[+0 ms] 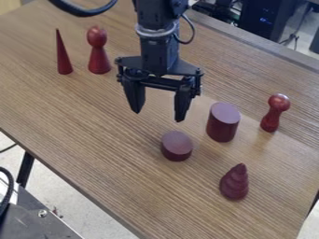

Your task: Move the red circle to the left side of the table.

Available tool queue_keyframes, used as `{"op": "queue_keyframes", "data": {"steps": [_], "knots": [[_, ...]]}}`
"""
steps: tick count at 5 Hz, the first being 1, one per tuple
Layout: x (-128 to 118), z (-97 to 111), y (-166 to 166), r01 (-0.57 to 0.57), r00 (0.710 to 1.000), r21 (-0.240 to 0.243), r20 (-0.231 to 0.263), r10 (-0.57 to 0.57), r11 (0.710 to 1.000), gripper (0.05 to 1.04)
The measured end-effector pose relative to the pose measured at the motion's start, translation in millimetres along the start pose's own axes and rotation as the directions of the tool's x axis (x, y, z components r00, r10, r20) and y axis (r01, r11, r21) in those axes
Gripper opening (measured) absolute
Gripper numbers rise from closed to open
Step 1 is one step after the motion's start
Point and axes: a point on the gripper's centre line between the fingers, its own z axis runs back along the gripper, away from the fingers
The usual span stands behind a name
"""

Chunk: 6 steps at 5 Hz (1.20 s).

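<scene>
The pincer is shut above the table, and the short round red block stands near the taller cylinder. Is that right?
Not quite: the camera view shows the pincer open above the table, its two fingers spread apart. The short round red block does stand near the taller cylinder.

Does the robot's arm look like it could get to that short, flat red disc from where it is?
Probably yes: the open gripper hangs just behind the short red disc, with bare table around most of it; only the taller cylinder stands close.
</scene>
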Motion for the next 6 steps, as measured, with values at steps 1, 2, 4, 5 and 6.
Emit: {"op": "queue_keyframes", "data": {"steps": [1,2,4,5,6], "knots": [[-4.4,-6.2,1.5,-0.002,1.0,0.006,-0.025,0.002,1.0,1.0],[-6.8,-15.3,1.0,0.046,0.999,0.005,-0.008,-0.046,0.999,1.0],[-7.6,-26.0,-4.8,0.063,0.998,-0.018,-0.024,-0.064,0.998,1.0],[-16.0,-30.3,-13.8,0.084,0.995,-0.032,-0.042,-0.086,0.996,1.0],[-22.2,-31.3,-23.8,0.11,0.992,-0.045,-0.058,-0.113,0.993,1.0]]}}
